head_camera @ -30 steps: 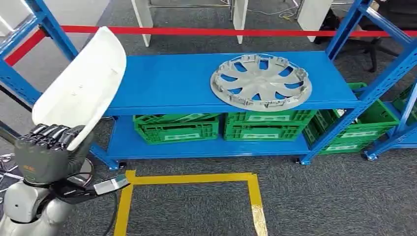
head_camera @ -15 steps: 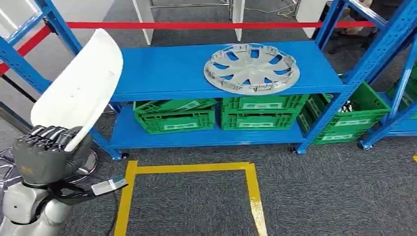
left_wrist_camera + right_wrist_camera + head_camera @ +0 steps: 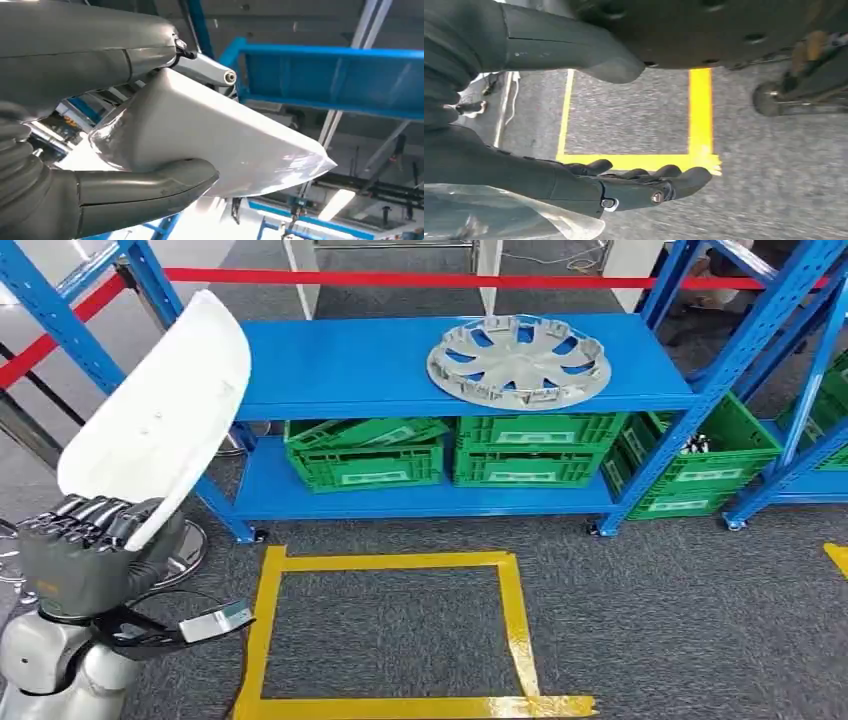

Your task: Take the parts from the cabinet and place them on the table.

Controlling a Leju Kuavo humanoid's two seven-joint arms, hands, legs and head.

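Now | left hand (image 3: 85, 550) grips smooth curved white panel (image 3: 160, 425) | right hand (image 3: 634, 185) spread, empty

Workshop or warehouse-type space: blue steel shelving rack (image 3: 470, 370), green plastic crates (image 3: 365, 462) underneath, grey carpet with yellow floor tape (image 3: 515, 625), red barrier strip (image 3: 400, 279) behind

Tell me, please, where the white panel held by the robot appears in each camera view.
Head view: white panel at left, held up by the left hand, overlapping the blue shelf.
Left wrist view: panel at centre, beside the thumb.
Right wrist view: not in it.
Shared landmark: the blue shelf frame.
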